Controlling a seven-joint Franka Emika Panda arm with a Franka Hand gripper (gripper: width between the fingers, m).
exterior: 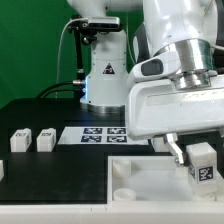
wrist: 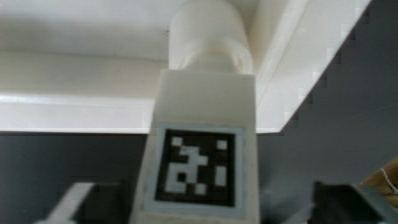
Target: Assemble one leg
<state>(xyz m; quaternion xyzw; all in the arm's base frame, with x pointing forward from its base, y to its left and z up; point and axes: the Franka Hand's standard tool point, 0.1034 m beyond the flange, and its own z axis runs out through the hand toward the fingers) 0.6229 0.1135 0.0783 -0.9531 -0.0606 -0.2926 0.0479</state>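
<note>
With the leg (exterior: 203, 167) between its two open fingers, the pincer (exterior: 198, 158) hangs at the exterior view's right, open around the small white block, and the black-and-white tag (exterior: 205, 172) faces outward. The leg is off the bench (exterior: 60, 185) and sits over the right-hand portion of the large flat white tray-like part (exterior: 140, 178), which lies on the dark surface in the foreground. Whether the leg's lower end touches that part cannot be told from this angle. In the wrist view the leg (wrist: 199, 120) fills the middle of the frame with its tag (wrist: 199, 166) toward the camera. Its narrower rounded end (wrist: 210, 45) reaches across the edge of the tray-like part (wrist: 71, 90), and the fingers (wrist: 71, 205) show dimly on either side of it. Toward the exterior view's left, well apart from the leg, a small white block (exterior: 19, 141) and a second block (exterior: 45, 139) stand just beside each other on the bench. The marker board (exterior: 98, 133) lies flat between them and the arm.
</note>
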